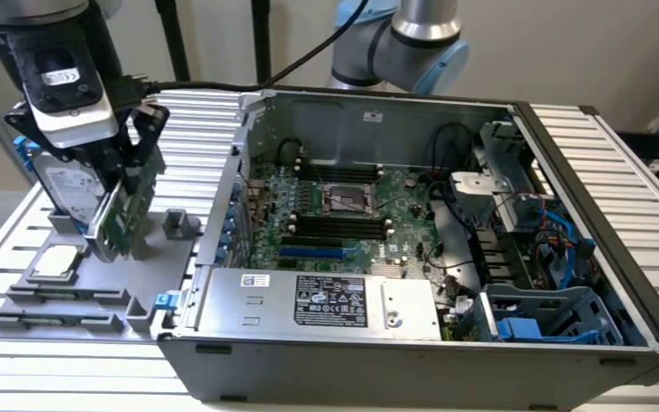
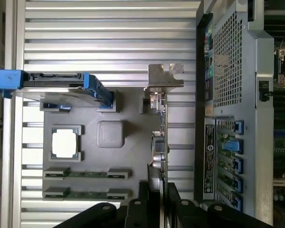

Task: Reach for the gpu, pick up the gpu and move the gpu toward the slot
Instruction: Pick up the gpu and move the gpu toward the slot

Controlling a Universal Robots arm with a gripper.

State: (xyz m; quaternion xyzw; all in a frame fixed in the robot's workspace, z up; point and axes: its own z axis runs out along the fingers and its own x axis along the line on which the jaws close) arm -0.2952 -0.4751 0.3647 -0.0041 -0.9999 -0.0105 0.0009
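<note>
Gpu (image 1: pixel 117 219), one (tilted), pinched by gripper (image 1: pixel 127 184) over grey tray (image 1: pixel 135 273); two memory sticks (image 1: pixel 61 293) lie there.

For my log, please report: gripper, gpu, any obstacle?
Gripper shut on gpu. Gpu upright at grey fixture tray, outside the open computer case. Grey post stands beside it.

gpu (image 1: pixel 123 215) between hard drive (image 1: pixel 69 184) and case (image 1: pixel 421 369)

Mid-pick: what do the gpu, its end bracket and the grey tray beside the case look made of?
The gpu: matte green circuit board, likely fibreglass laminate, studded with small components. Its end bracket: bright silver bent sheet, apparently metal. The grey tray: uniform matte grey with moulded pockets, probably plastic.
</note>
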